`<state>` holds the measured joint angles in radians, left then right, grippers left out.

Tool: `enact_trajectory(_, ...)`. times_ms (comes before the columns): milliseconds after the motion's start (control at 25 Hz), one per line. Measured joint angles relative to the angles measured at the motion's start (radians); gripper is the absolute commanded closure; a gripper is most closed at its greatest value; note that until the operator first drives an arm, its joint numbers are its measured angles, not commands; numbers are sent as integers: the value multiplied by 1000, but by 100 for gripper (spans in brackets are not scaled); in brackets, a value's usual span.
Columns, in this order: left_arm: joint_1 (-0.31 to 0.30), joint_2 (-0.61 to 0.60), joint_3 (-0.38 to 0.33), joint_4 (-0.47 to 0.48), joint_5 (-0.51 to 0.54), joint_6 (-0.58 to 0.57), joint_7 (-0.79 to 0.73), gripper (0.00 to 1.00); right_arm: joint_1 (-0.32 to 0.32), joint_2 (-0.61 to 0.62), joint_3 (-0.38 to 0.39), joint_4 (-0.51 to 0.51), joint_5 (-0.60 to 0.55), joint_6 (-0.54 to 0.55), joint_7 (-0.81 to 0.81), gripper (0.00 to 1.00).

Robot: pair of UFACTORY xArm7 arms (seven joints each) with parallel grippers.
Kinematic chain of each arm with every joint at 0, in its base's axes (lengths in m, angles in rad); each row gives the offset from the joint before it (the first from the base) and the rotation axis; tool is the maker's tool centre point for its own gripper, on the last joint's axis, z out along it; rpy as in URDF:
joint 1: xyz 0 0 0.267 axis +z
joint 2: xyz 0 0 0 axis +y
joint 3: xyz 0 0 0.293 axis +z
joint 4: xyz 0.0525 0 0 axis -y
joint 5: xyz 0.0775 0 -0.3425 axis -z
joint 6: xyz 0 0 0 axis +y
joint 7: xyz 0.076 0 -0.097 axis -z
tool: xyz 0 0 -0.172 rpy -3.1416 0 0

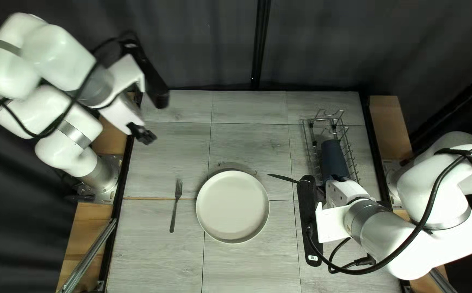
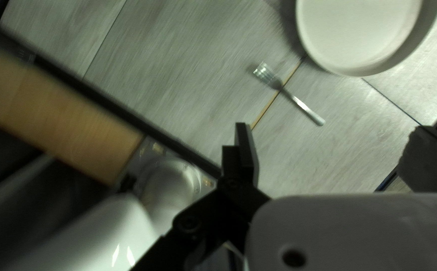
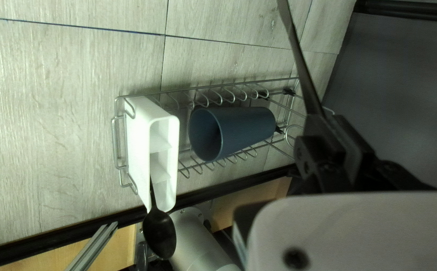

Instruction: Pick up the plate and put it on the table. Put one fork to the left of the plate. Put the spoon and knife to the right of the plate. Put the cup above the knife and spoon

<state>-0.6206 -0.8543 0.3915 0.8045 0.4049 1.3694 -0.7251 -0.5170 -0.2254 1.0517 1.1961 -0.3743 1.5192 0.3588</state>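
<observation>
The white plate (image 1: 232, 205) lies on the table, and the fork (image 1: 175, 205) lies just left of it. My right gripper (image 1: 302, 182) hovers right of the plate, shut on a dark knife (image 1: 281, 177) whose blade points toward the plate. In the right wrist view the knife (image 3: 297, 56) runs straight out from the gripper (image 3: 316, 124). A dark blue cup (image 3: 229, 131) lies on its side in the wire rack (image 3: 241, 90). A black spoon (image 3: 159, 229) sticks out of the white cutlery holder (image 3: 154, 150). My left gripper (image 2: 335, 154) is open and raised near the table's left edge, away from the fork (image 2: 288, 94) and plate (image 2: 357, 34).
The wire rack (image 1: 331, 142) stands at the right of the table with the cup (image 1: 334, 158) in it. Wooden side boards (image 1: 386, 122) and black rails border the table. My left arm's base (image 1: 97, 175) stands by the left edge.
</observation>
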Motion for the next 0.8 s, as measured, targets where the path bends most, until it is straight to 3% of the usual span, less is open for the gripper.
enact_trajectory(320,-58,31,102,-43,13,-128,129,0,0,0,0,0,0,0,0,100)
enact_trajectory(520,-121,124,188,-14,8,-222,217,0,0,0,0,0,0,0,0,100)
enact_trajectory(800,-145,156,222,4,-2,-248,244,0,0,0,0,0,0,0,0,100)
